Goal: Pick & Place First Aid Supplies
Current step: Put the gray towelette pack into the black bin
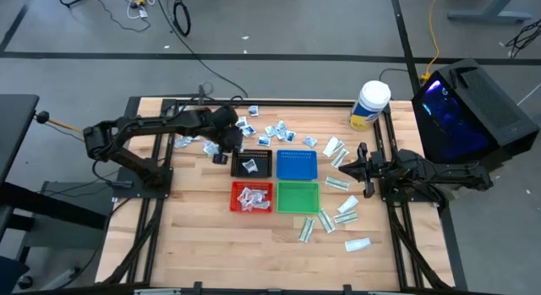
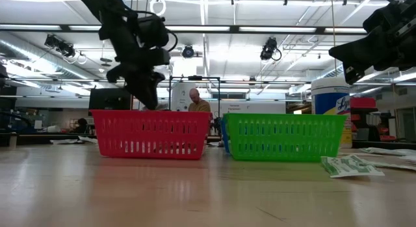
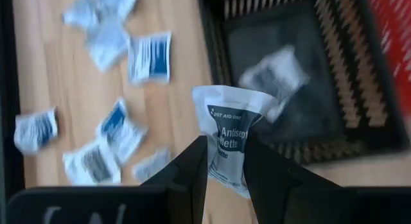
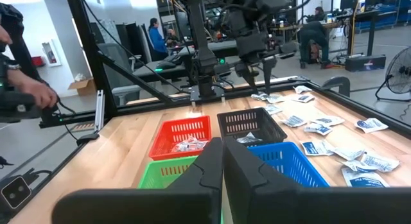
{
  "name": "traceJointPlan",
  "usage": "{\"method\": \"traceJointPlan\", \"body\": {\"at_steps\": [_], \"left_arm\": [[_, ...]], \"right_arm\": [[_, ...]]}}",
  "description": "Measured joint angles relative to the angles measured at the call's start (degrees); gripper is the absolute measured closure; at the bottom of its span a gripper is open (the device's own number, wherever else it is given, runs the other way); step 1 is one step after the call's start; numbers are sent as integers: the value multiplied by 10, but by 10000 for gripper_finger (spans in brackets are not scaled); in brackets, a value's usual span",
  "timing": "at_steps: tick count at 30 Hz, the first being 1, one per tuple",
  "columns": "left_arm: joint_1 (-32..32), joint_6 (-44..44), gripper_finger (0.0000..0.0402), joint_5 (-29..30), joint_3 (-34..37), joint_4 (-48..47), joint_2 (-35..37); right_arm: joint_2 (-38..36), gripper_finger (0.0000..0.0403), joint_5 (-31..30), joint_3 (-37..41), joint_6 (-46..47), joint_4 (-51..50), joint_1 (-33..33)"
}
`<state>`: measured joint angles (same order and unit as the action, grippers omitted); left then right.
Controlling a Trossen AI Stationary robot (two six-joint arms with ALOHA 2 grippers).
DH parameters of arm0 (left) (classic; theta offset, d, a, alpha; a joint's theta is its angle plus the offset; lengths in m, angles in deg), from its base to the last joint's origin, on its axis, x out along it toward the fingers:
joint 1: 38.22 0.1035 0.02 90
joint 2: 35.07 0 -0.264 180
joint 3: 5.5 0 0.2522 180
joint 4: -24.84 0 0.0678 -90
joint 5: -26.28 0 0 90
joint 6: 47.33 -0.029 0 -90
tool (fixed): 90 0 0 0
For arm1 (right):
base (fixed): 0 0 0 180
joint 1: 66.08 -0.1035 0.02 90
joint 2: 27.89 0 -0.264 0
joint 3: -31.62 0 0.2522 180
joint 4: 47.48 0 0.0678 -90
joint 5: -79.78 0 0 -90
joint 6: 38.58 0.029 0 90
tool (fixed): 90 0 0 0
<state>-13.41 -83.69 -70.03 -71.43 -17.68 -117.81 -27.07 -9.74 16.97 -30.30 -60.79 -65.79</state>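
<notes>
We have our left hand (image 3: 225, 176) clamped on one squarish white antiseptic packet (image 3: 228, 124), holding it by its lower edge so the rest of the packet stands up crumpled above the fingers (image 3: 189, 169). In the high view, the left hand (image 1: 221, 143) hangs just beside the black tray (image 1: 264, 153), near its outer corner, and the packet is off the tabletop (image 1: 194, 236). One packet (image 3: 273, 73) already lies in the black tray. More squarish packets (image 1: 275, 130) are scattered on the wood behind the trays, and the longer white-and-green packets (image 1: 338, 183) lie to the right of the blue tray (image 1: 297, 164) and green tray (image 1: 297, 196). The red tray (image 1: 252, 197) holds several packets too.

We judge these packets very light, thin and soft. They crease under the fingers and could slip or flutter if pinched only at a corner. A hold across a sealed edge, well onto the flat, looks safest.

Our right hand (image 4: 221, 156) waits with its fingers together, above the tabletop's right side.
</notes>
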Motion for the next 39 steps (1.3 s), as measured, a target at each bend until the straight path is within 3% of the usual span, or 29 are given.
{"method": "traceJointPlan", "body": {"at_steps": [12,23,26,34,39], "left_arm": [[-68,83,301,-50,0,94,0],[-97,105,295,-49,0,112,-25],[-97,117,269,-49,0,119,-25],[-104,117,149,-15,0,123,-24],[-105,129,113,-14,0,121,-21]], "right_arm": [[0,385,0,0,0,0,0],[0,385,0,0,0,0,0],[0,385,0,0,0,0,0],[0,385,0,0,0,0,0],[0,385,0,0,0,0,0]]}}
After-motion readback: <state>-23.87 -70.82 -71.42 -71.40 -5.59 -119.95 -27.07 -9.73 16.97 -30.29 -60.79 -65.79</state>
